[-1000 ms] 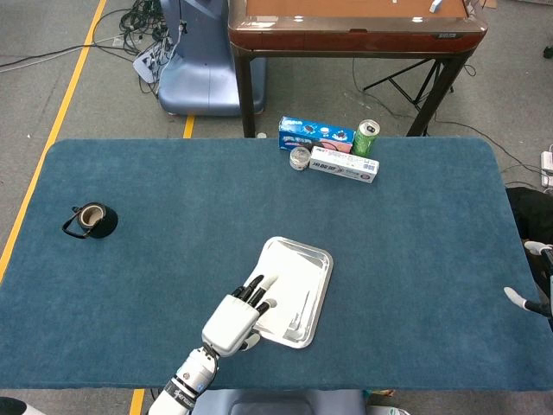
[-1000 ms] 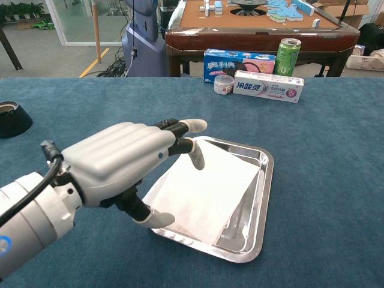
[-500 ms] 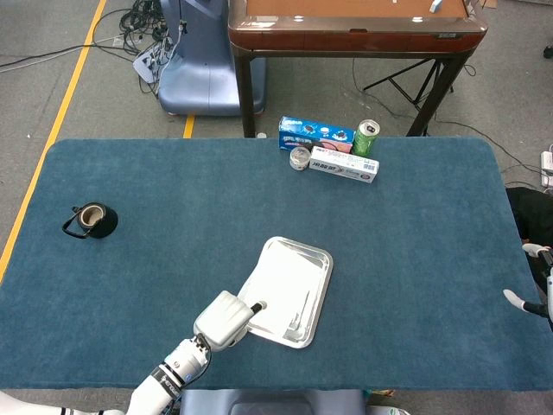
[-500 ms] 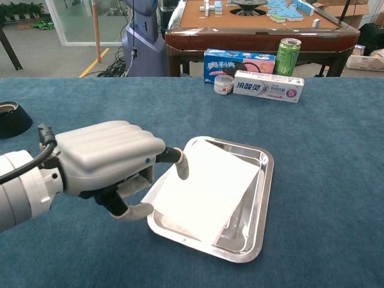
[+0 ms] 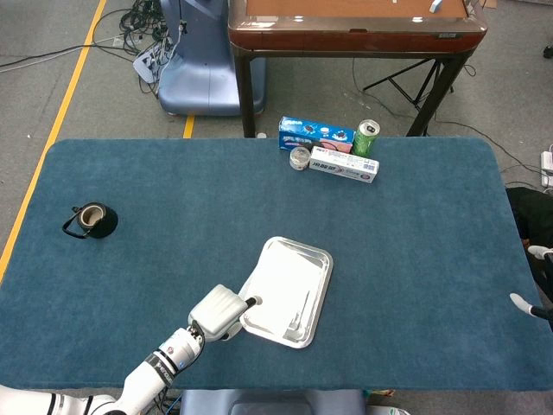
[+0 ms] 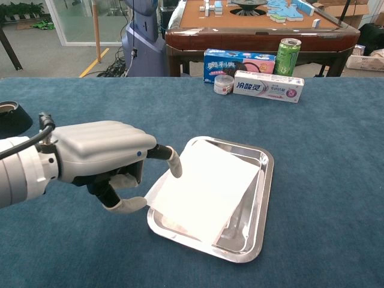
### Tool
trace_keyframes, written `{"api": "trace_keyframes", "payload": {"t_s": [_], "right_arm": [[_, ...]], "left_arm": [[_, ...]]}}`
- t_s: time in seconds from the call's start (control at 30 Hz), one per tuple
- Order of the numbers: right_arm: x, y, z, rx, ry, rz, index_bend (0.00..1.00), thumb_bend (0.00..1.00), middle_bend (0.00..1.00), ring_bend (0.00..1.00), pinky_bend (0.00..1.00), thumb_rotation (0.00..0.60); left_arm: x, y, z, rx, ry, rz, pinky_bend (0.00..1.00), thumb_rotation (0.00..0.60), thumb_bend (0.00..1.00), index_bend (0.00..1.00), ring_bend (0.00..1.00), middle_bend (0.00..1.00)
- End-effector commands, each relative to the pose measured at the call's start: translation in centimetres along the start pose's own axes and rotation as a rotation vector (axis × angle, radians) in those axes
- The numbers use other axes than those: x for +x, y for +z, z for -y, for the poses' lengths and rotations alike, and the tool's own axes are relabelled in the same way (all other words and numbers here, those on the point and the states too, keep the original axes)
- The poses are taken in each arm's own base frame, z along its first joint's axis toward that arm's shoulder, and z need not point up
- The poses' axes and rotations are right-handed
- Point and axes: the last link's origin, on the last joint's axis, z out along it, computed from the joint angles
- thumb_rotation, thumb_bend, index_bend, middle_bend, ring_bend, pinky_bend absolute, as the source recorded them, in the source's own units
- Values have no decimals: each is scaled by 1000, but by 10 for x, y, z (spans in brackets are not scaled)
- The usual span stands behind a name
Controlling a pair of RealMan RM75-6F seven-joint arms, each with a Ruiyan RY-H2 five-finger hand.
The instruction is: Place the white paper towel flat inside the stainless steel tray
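At tray's near-left corner, left robot hand pinching white sheet, chest view only.

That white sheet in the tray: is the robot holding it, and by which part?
It cannot be told: the left hand is at the near-left edge of the sheet, but no grip shows.

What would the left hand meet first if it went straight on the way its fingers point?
Probably the white paper sheet lying in the metal tray; the left hand points at its near edge, though contact is unclear.
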Motion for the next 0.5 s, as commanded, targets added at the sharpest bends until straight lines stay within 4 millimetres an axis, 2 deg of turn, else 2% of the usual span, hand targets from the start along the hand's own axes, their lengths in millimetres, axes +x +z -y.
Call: {"api": "trace_keyframes", "payload": {"t_s": [0.03, 0.5], "right_arm": [[3, -5, 0, -2, -16, 22, 288, 107, 331, 252, 407, 600], [13, -15, 4, 0, -49, 50, 289, 116, 340, 252, 407, 600]], "left_arm": [[-2, 0, 1, -21, -8, 12, 957, 600, 379, 257, 854, 993], [-6, 4, 22, -6, -149, 30, 919, 600, 385, 257, 817, 946]]}}
